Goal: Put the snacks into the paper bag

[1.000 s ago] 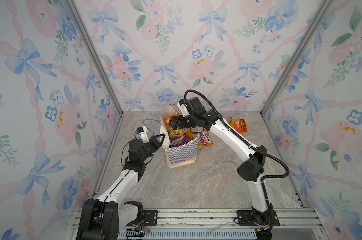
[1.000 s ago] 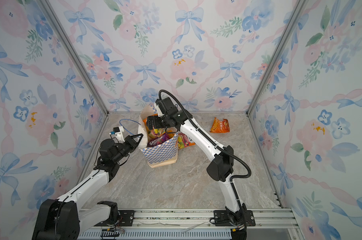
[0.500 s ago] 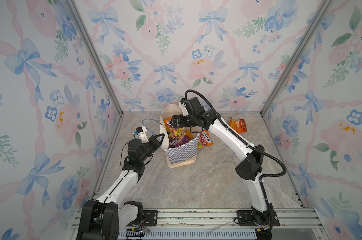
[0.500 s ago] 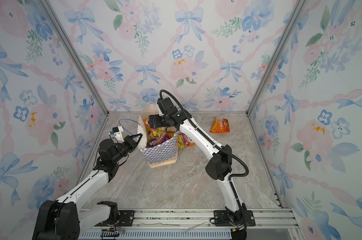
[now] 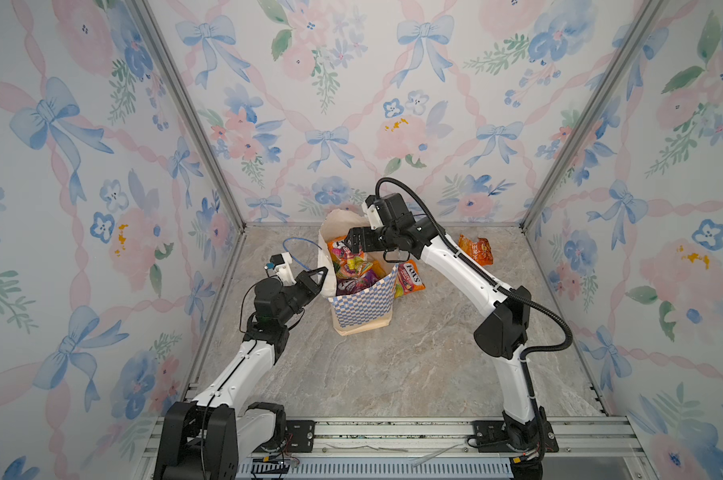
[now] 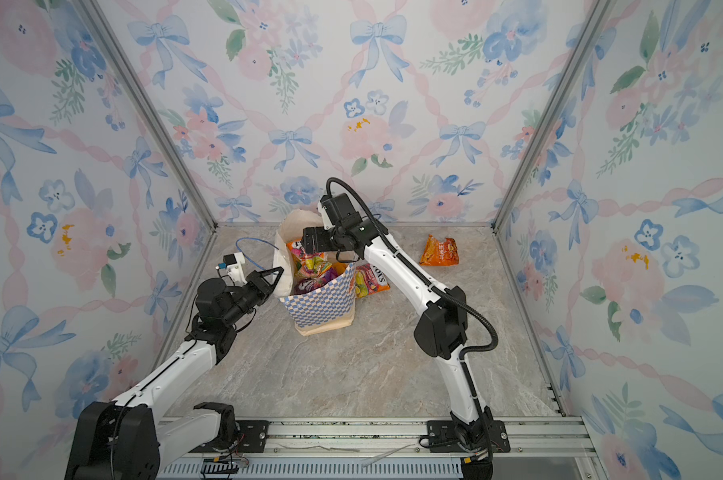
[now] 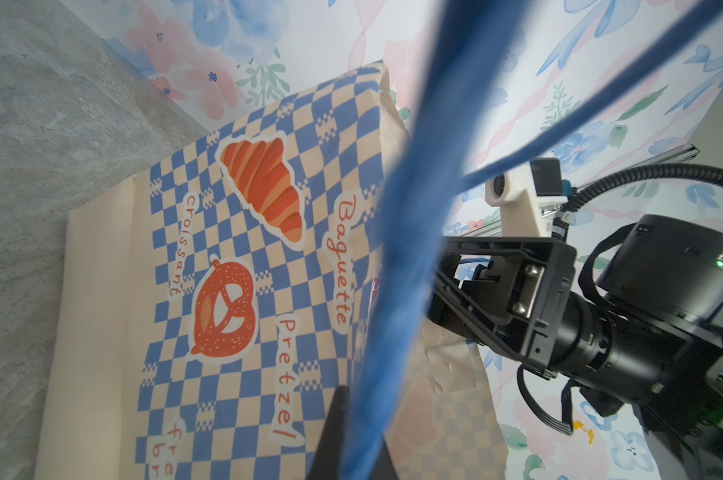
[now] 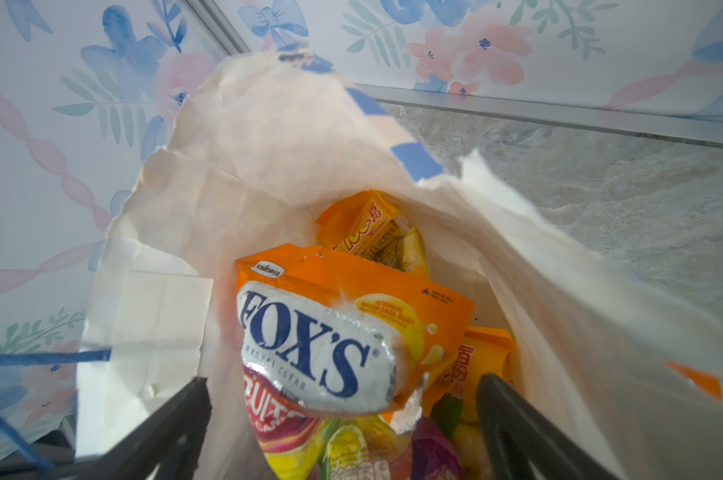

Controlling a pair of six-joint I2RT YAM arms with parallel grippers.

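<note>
Right end effector (image 5: 350, 244) hangs released over the paper bag (image 5: 362, 305) mouth, orange FOX'S packet (image 8: 343, 332) having settled onto the pile inside; left end effector (image 5: 320, 277) clenched on its rim; pink FOX'S pack (image 5: 409, 276) beside it and chip bag (image 5: 476, 249) beyond still to load.

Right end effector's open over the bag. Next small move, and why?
Probably lift the right end effector clear of the paper bag and swing it toward the loose FOX'S packet beside the bag. Its jaws are open, the orange FOX'S packet already lies inside, and the loose packet and the chip bag lie outside it.
</note>
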